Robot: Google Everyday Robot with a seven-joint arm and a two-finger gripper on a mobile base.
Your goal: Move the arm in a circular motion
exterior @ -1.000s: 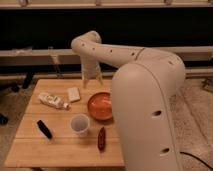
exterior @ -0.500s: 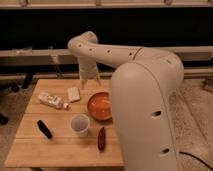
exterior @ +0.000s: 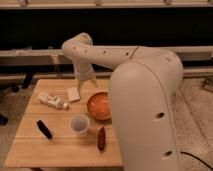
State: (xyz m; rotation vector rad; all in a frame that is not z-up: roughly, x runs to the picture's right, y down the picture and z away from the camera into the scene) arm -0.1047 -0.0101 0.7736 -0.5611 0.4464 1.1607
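Observation:
The cream-white arm fills the right of the camera view, with a thick near segment and a thinner segment with dark holes reaching left over the wooden table. It bends at an elbow and tapers down to the gripper, which hangs above the table's far edge, just above a small white sponge-like block.
On the table are an orange bowl, a white cup, a plastic bottle lying on its side, a black object and a dark red object. A dark wall with rails runs behind.
The arm's elbow and gripper have swung slightly left across the far edge of the table. The objects on the table have not moved.

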